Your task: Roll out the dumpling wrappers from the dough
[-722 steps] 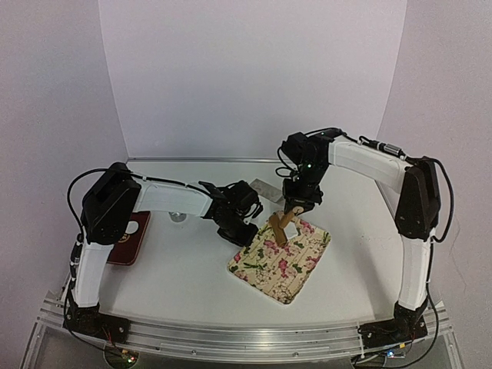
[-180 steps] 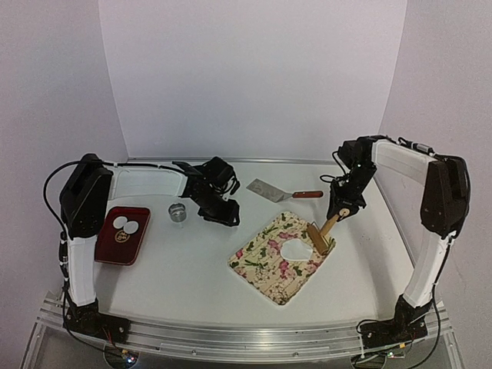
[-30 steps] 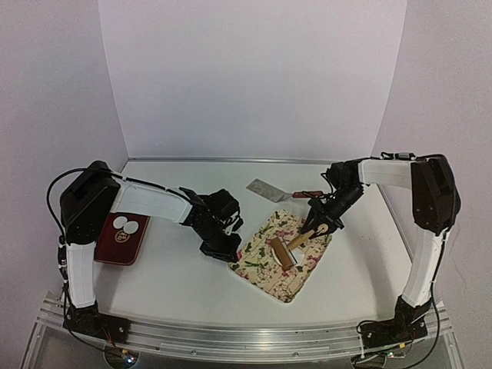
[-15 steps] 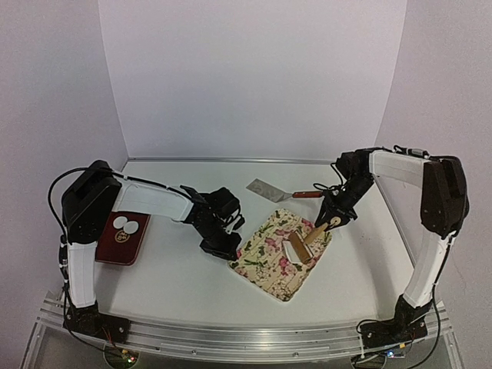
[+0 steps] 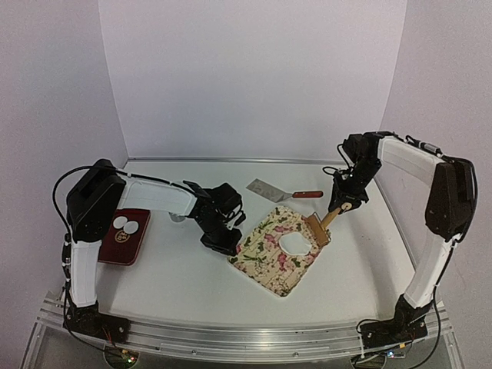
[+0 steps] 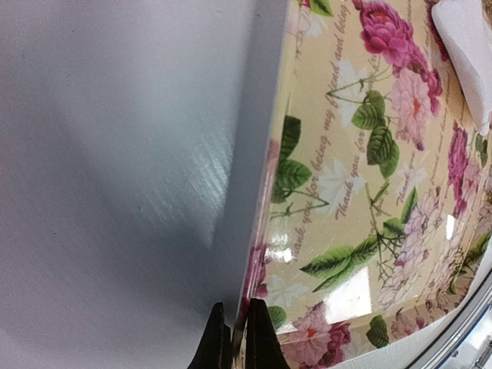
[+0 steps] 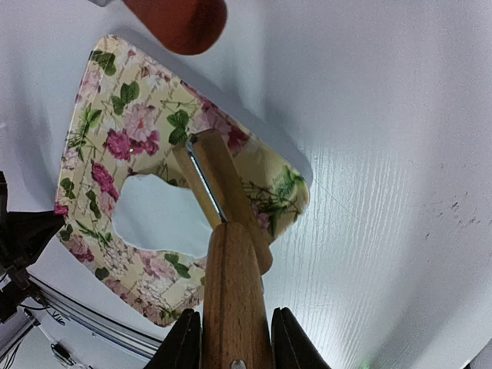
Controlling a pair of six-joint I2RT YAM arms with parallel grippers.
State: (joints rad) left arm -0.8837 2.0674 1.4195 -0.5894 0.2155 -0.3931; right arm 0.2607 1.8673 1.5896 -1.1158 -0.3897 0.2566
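Observation:
A flattened white dough sheet [image 5: 294, 243] lies on the floral mat [image 5: 265, 265]; it also shows in the right wrist view [image 7: 157, 215] and at the left wrist view's top right [image 6: 469, 38]. My right gripper [image 5: 343, 201] is shut on the wooden roller's handle [image 7: 231, 300]. The roller head [image 5: 317, 229] rests on the mat's right edge, just beside the dough. My left gripper [image 5: 223, 240] is shut on the mat's left edge [image 6: 257, 231], its fingers [image 6: 260, 338] pinching it. Two dumpling wrappers [image 5: 126, 225] lie in the red tray [image 5: 123, 244] at far left.
A metal spatula [image 5: 269, 189] with a red handle [image 7: 181, 23] lies behind the mat. A small metal ring cutter [image 5: 177, 217] stands behind my left arm, mostly hidden. The table's right edge runs close beside my right arm.
The roller has rolled from the mat's middle back to its right edge, uncovering the dough. My right arm drew back to the right. My left gripper kept its hold on the mat.

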